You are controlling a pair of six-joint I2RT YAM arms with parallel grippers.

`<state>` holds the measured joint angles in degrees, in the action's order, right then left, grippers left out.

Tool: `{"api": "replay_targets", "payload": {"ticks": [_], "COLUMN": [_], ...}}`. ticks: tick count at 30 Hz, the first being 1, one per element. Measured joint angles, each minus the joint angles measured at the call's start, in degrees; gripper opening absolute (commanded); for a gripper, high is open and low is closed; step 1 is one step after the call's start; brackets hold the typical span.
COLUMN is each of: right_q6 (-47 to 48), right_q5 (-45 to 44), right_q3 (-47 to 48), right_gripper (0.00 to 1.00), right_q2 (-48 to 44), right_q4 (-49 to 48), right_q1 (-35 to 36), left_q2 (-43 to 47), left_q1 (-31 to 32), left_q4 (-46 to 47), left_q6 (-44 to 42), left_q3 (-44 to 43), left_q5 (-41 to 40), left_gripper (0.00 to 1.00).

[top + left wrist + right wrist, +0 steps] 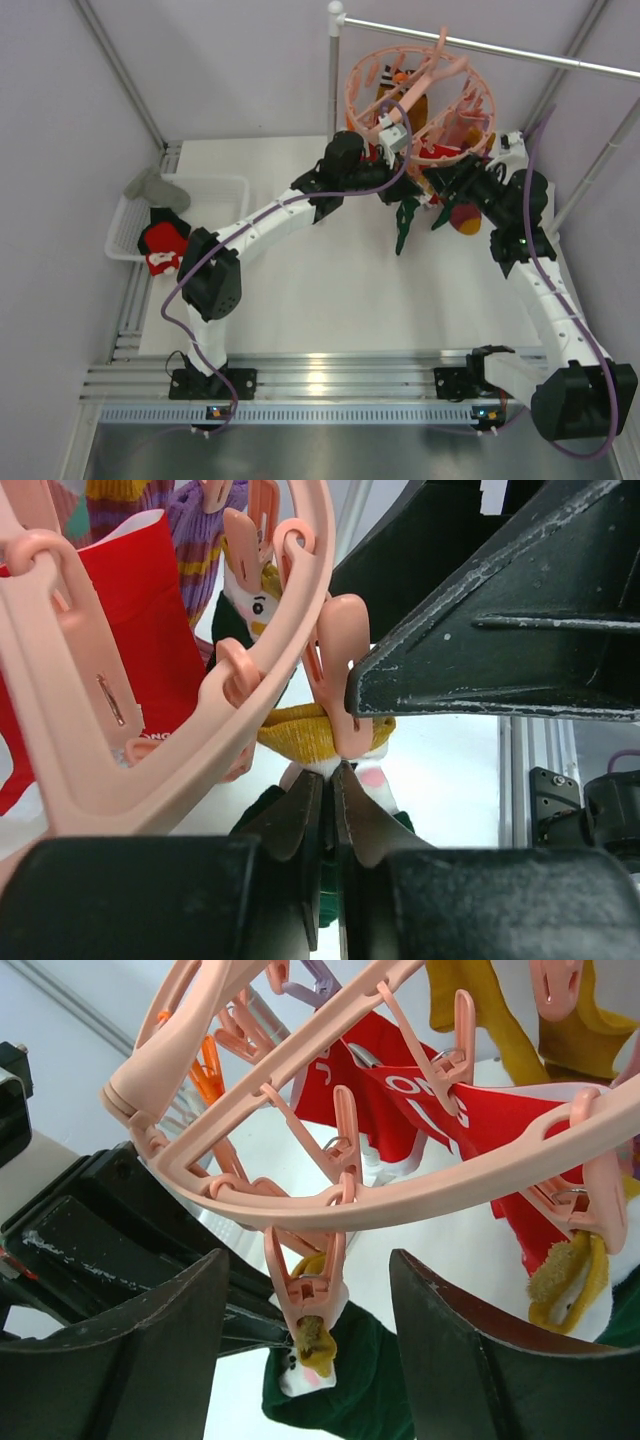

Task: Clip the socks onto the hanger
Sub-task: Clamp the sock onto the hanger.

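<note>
My right gripper [307, 1260] is spread wide around the hanger [400, 1200] clip [305, 1280] that bites the green sock [350, 1380]. My left gripper [334, 770] is pinched tight just below it. The red sock [480, 1110] has white lettering I can't read.

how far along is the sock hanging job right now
Done: red socks hang clipped on the hanger. In hand: a clip bites the green sock; the left gripper pinches it below, the right gripper stands open. Left: a red sock and grey sock in the basket.
</note>
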<state>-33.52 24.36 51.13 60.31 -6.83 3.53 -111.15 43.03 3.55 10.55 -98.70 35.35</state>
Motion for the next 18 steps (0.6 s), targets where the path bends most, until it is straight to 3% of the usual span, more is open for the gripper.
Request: {"api": "replay_targets", "payload": {"ticks": [3, 4, 5, 12, 18], "right_q6": [-0.07, -0.09, -0.09, 0.11, 0.81], "right_q5": [0.00, 0.00, -0.02, -0.46, -0.52], "right_q3": [0.00, 0.00, 0.00, 0.81, 1.53], "right_gripper": [0.64, 0.64, 0.64, 0.64, 0.64], "right_q2": [0.13, 0.20, 0.24, 0.74, 1.07], "right_q4": [0.04, 0.04, 0.02, 0.81, 0.98], "right_q1": [-0.02, -0.02, 0.00, -0.70, -4.74], "left_q2": [0.00, 0.00, 0.00, 0.22, 5.79], "left_q1": [0.04, 0.04, 0.11, 0.24, -1.01], "left_q4": [0.42, 0.72, 1.05, 1.51, -0.90], "left_q6": [-0.04, -0.07, -0.15, -0.31, -1.46], "left_q3": [0.00, 0.00, 0.00, 0.44, 7.52], "left_q5": [0.04, 0.02, 0.20, 0.11, -0.04], "left_gripper": [0.35, 0.49, 0.53, 0.59, 0.63]}}
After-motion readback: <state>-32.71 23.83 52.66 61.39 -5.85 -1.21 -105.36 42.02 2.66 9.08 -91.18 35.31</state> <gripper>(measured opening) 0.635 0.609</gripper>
